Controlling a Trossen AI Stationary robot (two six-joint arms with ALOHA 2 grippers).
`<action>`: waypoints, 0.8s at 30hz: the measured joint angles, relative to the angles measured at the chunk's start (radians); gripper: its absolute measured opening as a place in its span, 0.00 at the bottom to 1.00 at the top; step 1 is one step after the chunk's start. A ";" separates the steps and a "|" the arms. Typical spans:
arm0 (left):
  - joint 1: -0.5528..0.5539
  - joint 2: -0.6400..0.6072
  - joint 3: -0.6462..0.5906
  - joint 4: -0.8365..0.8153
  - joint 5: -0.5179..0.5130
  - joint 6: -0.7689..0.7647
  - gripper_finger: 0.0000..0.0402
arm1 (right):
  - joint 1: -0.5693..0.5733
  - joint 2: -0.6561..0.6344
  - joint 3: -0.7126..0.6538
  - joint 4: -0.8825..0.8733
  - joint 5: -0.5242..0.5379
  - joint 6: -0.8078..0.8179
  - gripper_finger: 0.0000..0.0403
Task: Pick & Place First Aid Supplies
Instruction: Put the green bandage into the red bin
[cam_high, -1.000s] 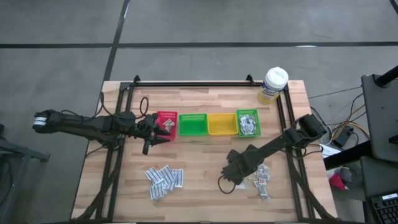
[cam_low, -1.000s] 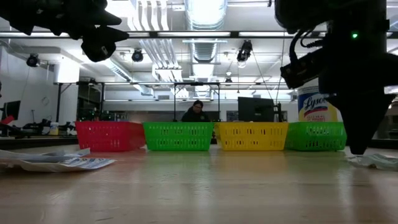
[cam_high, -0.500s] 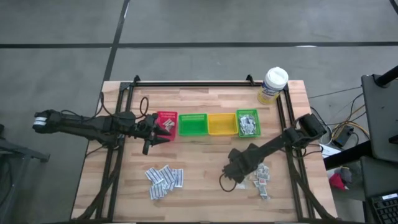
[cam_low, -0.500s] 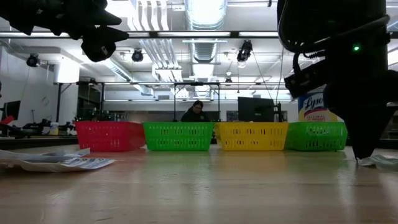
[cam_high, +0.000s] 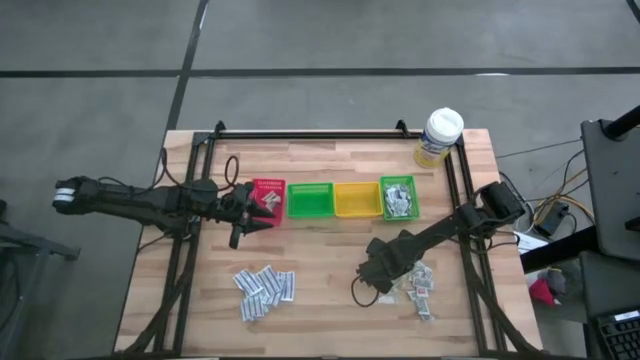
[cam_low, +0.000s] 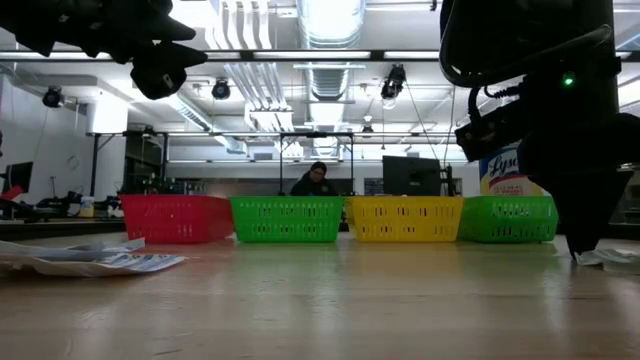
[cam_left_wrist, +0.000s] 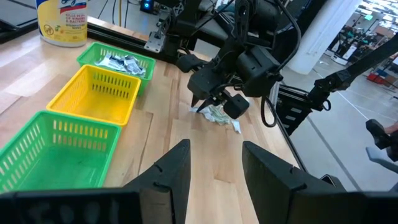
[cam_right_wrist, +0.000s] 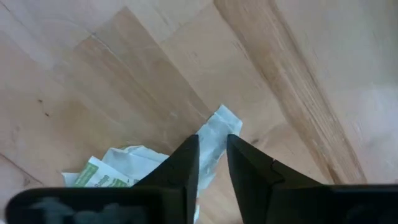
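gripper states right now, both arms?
Left gripper: open, empty, hovering near the red bin.
Right gripper: nearly shut, down on a pale sachet; grip cannot be confirmed.

We have two dark, almost black arms made of long thin parts with round joints between them. Our left arm (cam_high: 150, 203) has a white band at its far outer end, and a thin black cable loops beside it. Our right arm (cam_high: 440, 235) has a boxy black block near its base, and a black cable curls in a loop by its tip. A small green light glows on its side. Each pincer has two flat, dark fingers (cam_left_wrist: 177, 174) that get thinner toward the tips.
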 joint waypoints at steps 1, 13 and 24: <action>0.000 0.000 0.000 0.000 0.000 0.000 0.34 | 0.000 0.000 0.001 0.000 0.000 -0.002 0.17; 0.000 0.000 0.000 0.000 0.000 0.000 0.34 | 0.000 0.001 0.015 -0.048 0.004 -0.012 0.05; 0.000 0.000 0.000 0.000 0.000 0.000 0.34 | 0.000 0.001 0.025 -0.071 0.011 -0.017 0.02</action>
